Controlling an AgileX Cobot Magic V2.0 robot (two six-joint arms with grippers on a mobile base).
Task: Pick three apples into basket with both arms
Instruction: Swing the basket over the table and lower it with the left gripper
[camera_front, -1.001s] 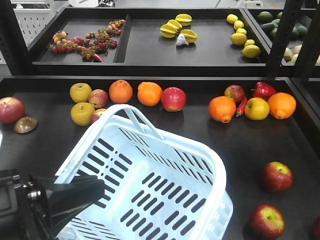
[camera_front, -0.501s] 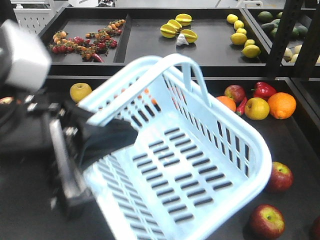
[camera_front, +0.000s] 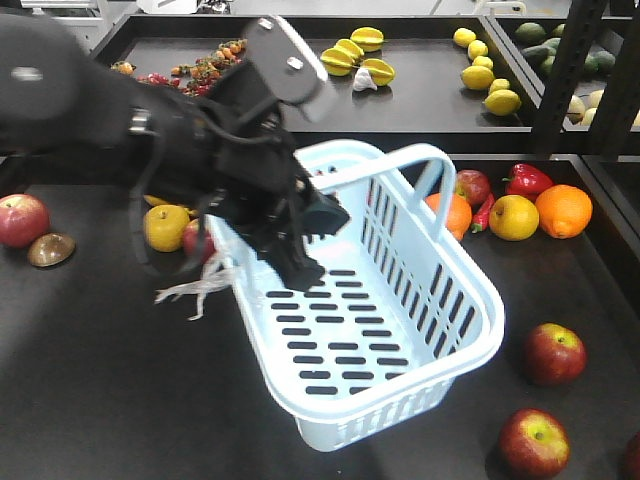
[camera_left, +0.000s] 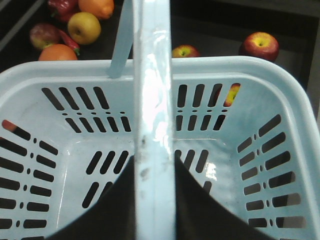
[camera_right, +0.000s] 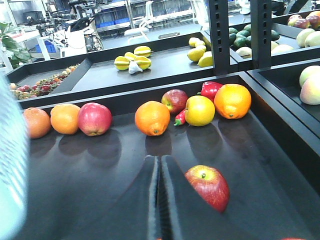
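Your left end effector (camera_front: 308, 240) clamped on basket (camera_front: 440, 300) handle, it seems. Basket up off bench (camera_front: 80, 380), tipped, long axis far-left to near-right, open top leaning left. Right end effector (camera_right: 160, 162) pinched closed, empty, beside apple (camera_right: 208, 187).

Black bench (camera_front: 90, 380), matte top. Right front: red apple (camera_front: 553, 352), with a nearer apple (camera_front: 533, 441) lying apart from it. Right back, clustered close: orange (camera_front: 563, 210), yellow apple (camera_front: 513, 217), red pepper (camera_front: 525, 180). Far left: lone apple (camera_front: 20, 219) just beside a brown flattish thing (camera_front: 50, 248).
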